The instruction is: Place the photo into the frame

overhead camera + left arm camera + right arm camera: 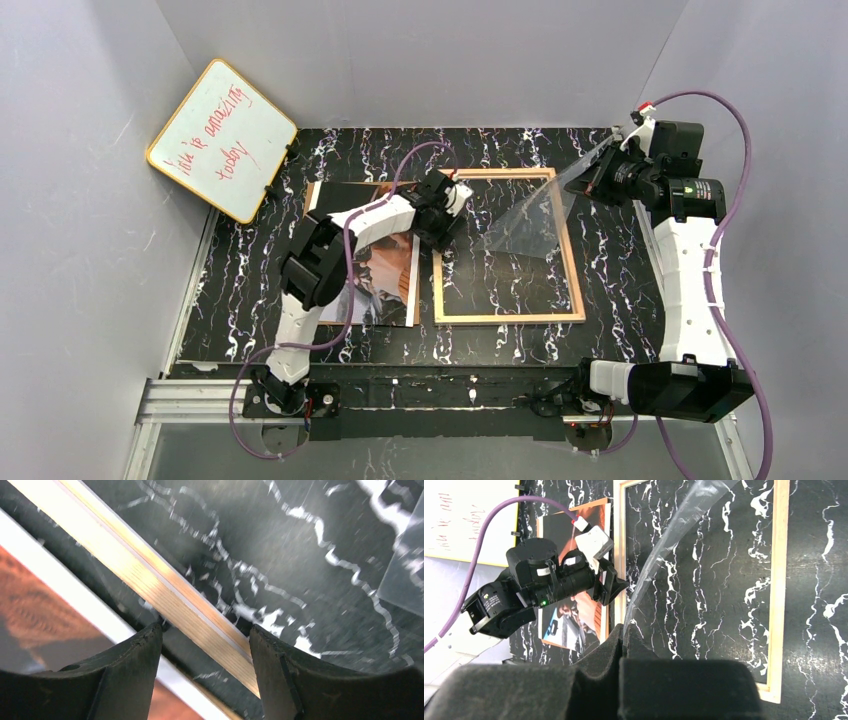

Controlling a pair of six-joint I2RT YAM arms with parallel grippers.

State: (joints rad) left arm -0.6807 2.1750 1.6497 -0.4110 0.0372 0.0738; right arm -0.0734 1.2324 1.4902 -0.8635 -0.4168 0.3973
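Wooden frame flat; seemingly lengthwise near-far

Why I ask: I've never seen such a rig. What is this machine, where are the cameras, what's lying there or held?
A left arm and a right arm stand at a black table. One picture looks down from above; the others come from a camera on each wrist. On the table lie a wooden frame and, beside it, a photo; a whiteboard leans at the back. The left fingers straddle the frame's rail, open. The right fingers pinch a clear sheet.
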